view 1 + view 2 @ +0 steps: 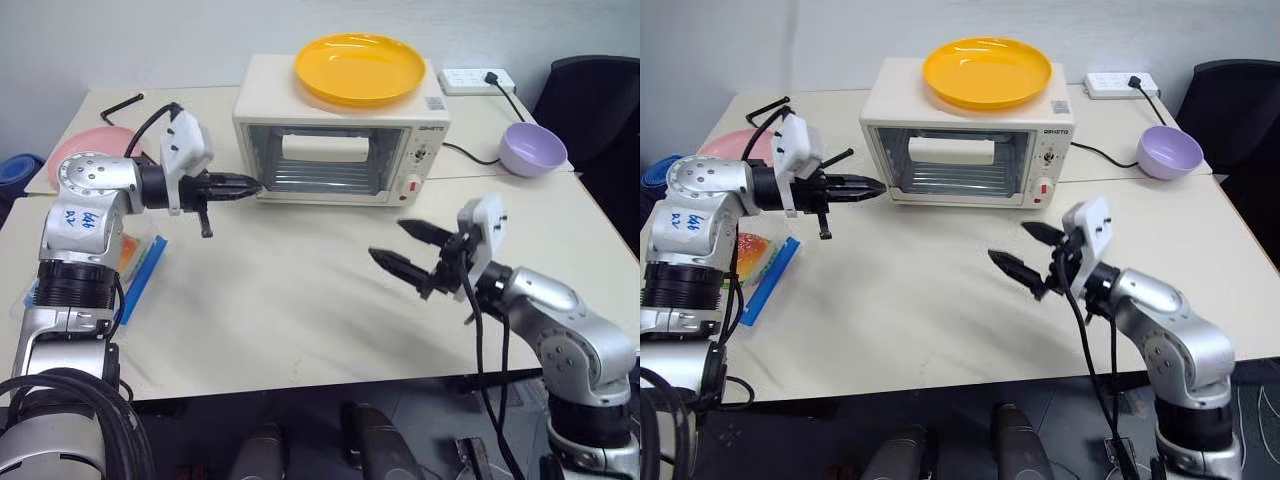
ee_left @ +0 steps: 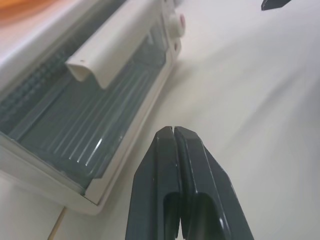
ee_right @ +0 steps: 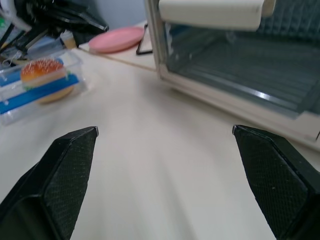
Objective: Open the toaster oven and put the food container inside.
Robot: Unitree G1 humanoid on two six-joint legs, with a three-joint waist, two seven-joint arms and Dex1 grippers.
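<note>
The cream-white toaster oven point(image 1: 340, 150) stands at the back middle of the table, its glass door up and closed, with the handle point(image 2: 112, 50) across the top of the door. My left gripper point(image 1: 250, 184) is shut and empty, level, its tip just off the oven's lower left corner. My right gripper point(image 1: 388, 240) hangs open over bare table in front of the oven, to the right. The clear food container point(image 3: 42, 87) with blue strips and a toy hamburger inside lies at the table's left, partly under my left arm point(image 1: 100, 200).
A yellow plate point(image 1: 360, 68) rests on top of the oven. A pink plate point(image 1: 85, 143) lies at the back left and a purple bowl point(image 1: 533, 148) at the back right, near a power strip point(image 1: 477, 78) and its cable. A black chair point(image 1: 600, 100) stands beyond the right edge.
</note>
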